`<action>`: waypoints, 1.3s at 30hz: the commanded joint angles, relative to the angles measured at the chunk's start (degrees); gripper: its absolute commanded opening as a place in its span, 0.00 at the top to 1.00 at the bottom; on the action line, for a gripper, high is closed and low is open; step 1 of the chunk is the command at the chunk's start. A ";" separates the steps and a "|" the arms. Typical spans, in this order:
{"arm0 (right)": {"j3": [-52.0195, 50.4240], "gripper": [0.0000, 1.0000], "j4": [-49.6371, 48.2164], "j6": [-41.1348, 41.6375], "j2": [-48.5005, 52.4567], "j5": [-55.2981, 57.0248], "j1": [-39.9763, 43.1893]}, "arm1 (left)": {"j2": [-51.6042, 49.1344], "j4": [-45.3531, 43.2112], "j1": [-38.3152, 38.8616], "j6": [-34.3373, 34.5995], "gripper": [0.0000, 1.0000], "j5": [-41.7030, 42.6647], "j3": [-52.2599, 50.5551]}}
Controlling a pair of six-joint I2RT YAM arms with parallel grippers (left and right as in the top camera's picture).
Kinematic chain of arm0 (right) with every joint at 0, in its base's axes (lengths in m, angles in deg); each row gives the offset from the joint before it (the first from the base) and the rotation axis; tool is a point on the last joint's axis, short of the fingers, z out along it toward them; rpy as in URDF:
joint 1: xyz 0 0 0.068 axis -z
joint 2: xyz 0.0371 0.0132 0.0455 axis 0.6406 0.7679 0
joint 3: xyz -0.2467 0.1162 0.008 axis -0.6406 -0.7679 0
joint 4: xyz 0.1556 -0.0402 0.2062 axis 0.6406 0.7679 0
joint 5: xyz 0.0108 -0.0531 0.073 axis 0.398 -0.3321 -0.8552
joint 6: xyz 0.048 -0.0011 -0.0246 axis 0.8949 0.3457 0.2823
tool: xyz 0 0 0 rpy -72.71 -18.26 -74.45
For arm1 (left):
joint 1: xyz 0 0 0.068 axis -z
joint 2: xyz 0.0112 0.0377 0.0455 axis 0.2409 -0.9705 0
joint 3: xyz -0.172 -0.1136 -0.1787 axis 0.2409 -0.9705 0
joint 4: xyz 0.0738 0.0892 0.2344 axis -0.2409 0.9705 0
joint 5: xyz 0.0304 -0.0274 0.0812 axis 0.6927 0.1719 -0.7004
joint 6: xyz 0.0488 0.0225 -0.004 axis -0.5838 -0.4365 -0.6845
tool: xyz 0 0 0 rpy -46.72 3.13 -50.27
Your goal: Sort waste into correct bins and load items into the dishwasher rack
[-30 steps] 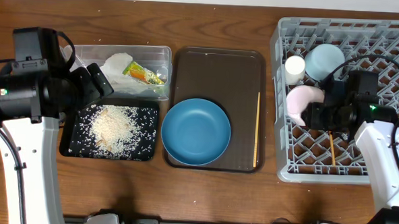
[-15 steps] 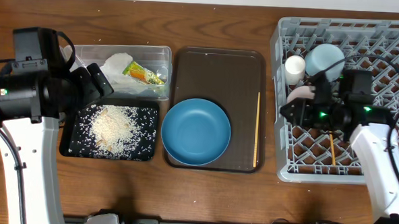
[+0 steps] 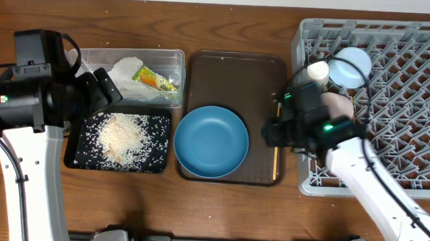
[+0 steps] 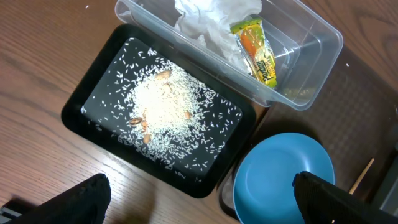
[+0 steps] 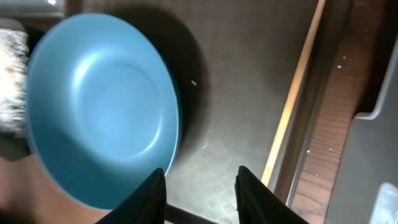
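The blue plate (image 3: 210,142) (image 5: 99,112) lies on the brown tray (image 3: 235,78). One chopstick (image 3: 275,154) (image 5: 292,106) lies along that tray's right edge. My right gripper (image 3: 273,130) (image 5: 202,193) hovers open above the tray floor, between plate and chopstick, holding nothing. In the grey rack (image 3: 404,107) sit the light-blue bowl (image 3: 350,66), the cream cup (image 3: 317,70) and the pink bowl (image 3: 339,105), partly hidden by my arm. My left gripper (image 3: 100,88) (image 4: 205,202) hangs wide open over the bins. The clear tub (image 3: 167,57) (image 4: 311,68) holds the napkin (image 4: 211,18) and wrapper (image 4: 255,50). Rice (image 4: 161,106) fills the black tray (image 4: 81,112).
The rack's left wall (image 3: 299,117) stands just right of the brown tray, close to my right arm. Bare wooden table (image 3: 218,208) runs along the front and at the far left.
My right arm has swung left out of the rack to above the brown tray's right side, and its jaws have narrowed a little. The left arm has not moved.
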 commanded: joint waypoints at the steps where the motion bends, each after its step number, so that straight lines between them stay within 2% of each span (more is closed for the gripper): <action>1: 0.72 0.65 -0.11 5.90 1.14 15.69 -4.70 | -0.33 0.17 -0.26 -0.33 0.04 -0.92 0.07; 8: 0.72 0.63 0.07 8.31 5.44 22.93 -8.50 | -0.33 0.15 -0.26 -0.33 0.04 -0.92 0.07; 24: 0.72 0.61 -2.19 15.28 20.09 24.28 -8.02 | -0.33 0.15 -0.26 -0.33 0.04 -0.92 0.07; 30: 0.72 0.62 -4.70 15.26 21.35 20.87 -8.02 | -0.33 0.15 -0.26 -0.33 0.04 -0.92 0.07; 39: 0.72 0.60 -6.03 15.21 21.33 21.99 -7.43 | -0.33 0.15 -0.26 -0.33 0.04 -0.92 0.07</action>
